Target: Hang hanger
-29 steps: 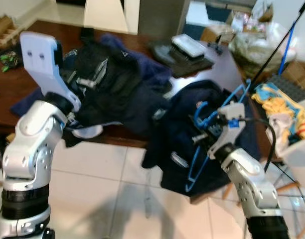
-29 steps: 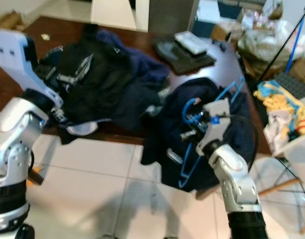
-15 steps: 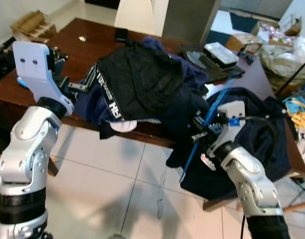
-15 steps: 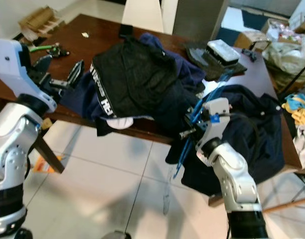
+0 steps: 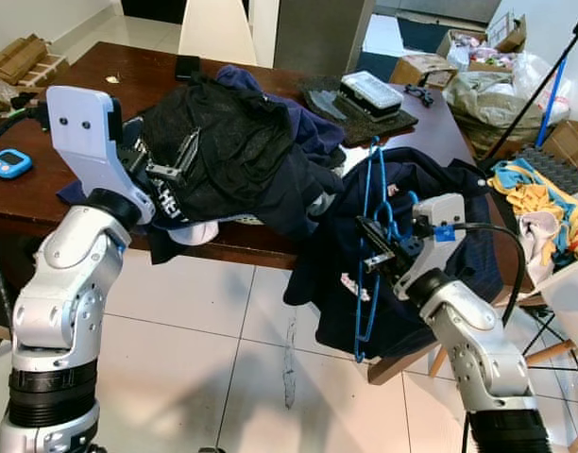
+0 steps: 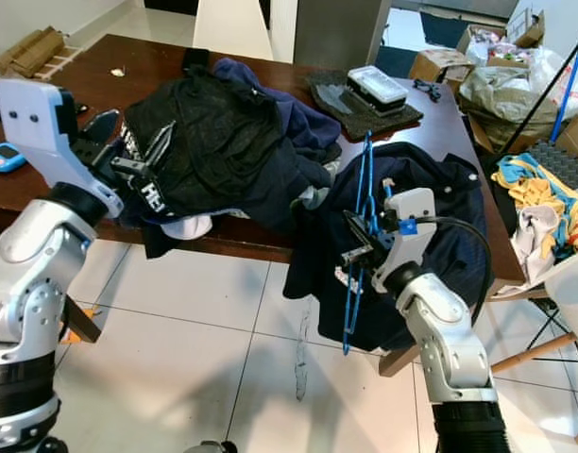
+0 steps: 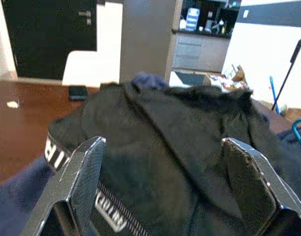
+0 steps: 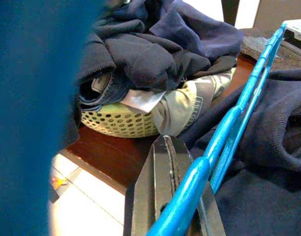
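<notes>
One blue hanger [image 5: 369, 247] is the thing in hand: it stands roughly upright off the table's near edge, one end of the frame up, hook at mid-height, lower frame hanging toward the floor. Right gripper [image 5: 382, 247] is clenched on its shaft partway down; the right wrist view shows a blue bar pinched between the black fingers [image 8: 163, 182]. Behind the hanger, a dark navy garment [image 5: 459, 222] drapes over the corner of the brown table [image 5: 43, 104] and sags toward the tiled floor [image 5: 204, 368]. Whether the hanger is threaded into that garment or merely in front of it, cannot tell.

Left gripper [image 5: 161, 165] hovers over the heap of black clothing [image 5: 228, 151] on the table, fingers [image 7: 86, 167] spread apart, holding nothing. A pale perforated basket [image 8: 116, 123] shows under the heap.

Step, as judged: hanger lifted and carried, not yet hung. No rail or hook can be made out. Next move likely calls for finding a rail, keeping the grip firm, turning the hook uppermost, and clearing the navy cloth so it does not snag.
</notes>
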Motion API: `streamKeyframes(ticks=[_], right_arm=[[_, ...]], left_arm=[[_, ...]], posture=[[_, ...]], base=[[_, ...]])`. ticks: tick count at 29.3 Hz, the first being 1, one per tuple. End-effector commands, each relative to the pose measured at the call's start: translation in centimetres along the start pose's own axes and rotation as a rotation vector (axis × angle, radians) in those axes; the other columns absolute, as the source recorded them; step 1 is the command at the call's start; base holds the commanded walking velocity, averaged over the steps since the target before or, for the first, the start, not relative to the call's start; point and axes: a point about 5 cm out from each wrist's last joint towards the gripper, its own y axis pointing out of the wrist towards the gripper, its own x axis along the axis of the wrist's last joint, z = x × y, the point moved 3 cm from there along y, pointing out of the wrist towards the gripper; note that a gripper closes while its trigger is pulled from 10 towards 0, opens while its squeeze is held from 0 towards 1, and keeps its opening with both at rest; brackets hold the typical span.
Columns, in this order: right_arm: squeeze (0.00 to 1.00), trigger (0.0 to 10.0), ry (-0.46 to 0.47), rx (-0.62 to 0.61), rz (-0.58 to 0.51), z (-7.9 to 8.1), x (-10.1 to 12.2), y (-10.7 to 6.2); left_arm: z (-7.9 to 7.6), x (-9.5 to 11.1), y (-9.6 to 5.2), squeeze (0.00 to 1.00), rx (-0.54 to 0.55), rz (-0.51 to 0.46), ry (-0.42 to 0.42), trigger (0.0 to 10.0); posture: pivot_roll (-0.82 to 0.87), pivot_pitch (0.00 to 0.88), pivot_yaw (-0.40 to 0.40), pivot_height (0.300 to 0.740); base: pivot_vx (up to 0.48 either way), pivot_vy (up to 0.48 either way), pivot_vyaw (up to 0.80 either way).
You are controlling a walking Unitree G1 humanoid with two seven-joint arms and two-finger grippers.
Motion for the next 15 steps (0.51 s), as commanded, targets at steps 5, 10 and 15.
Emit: streamKeyframes(ticks=[5,10,15], right_arm=[[0.00,10.0,0.007,0.013,0.013,0.3,-0.3,0.0],[0.00,10.0,0.009,0.017,0.013,0.4,-0.3,0.0],[0.00,10.0,0.010,0.025,0.011,0.5,-0.2,0.0]], left_arm=[[2.4,-2.4,-1.1,0.00,0.128,0.073,-0.138,10.0],[3.4,-4.1,-1.8,0.00,0.257,0.088,-0.369,10.0],[4.0,-6.5,-1.6,0.00,0.322,0.098,-0.696,10.0]], posture=[[0.17,0.193,-0.091,0.740],[0.17,0.193,-0.092,0.740],[0.17,0.198,-0.099,0.740]], base=[[0.000,0.000,0.00],[0.000,0.000,0.00],[0.000,0.000,0.00]])
